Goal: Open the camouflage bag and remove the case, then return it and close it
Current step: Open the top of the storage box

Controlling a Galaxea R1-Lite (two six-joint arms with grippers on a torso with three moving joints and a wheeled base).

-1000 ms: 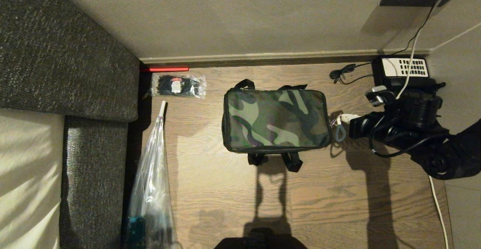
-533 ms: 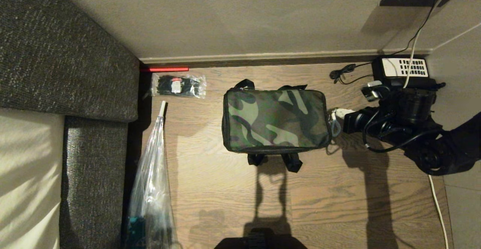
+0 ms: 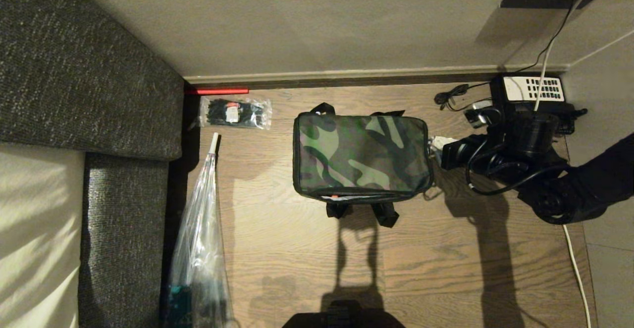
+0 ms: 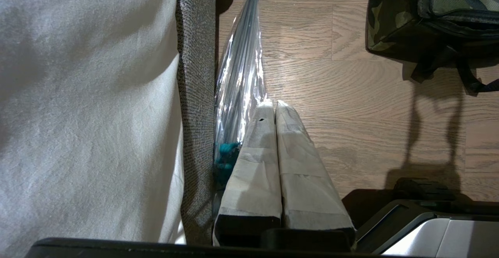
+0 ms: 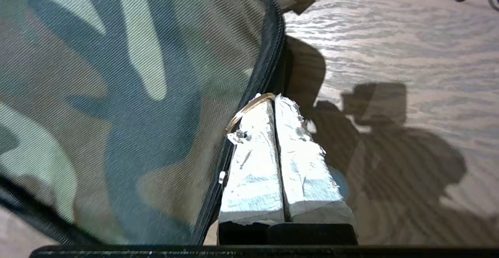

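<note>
Your camouflage bag [image 3: 360,155] lies on the wood floor [image 3: 446,248], its near edge gaping slightly. The right end effector [image 3: 439,144] sits against the bag's right end, fingers [image 5: 253,149] pressed together on a thin zipper-pull ring [image 5: 249,108]. The left end effector [image 4: 273,108] is closed and parked beside the sofa [image 3: 89,85]. A telephone [image 3: 532,92] stands behind the right arm; bare floor lies nearer you.

bag: camouflage bag [image 3: 361,154], green camouflage lid, black sides and straps
state: near lid edge slightly gaping, red showing
place: flat on wooden floor
</note>
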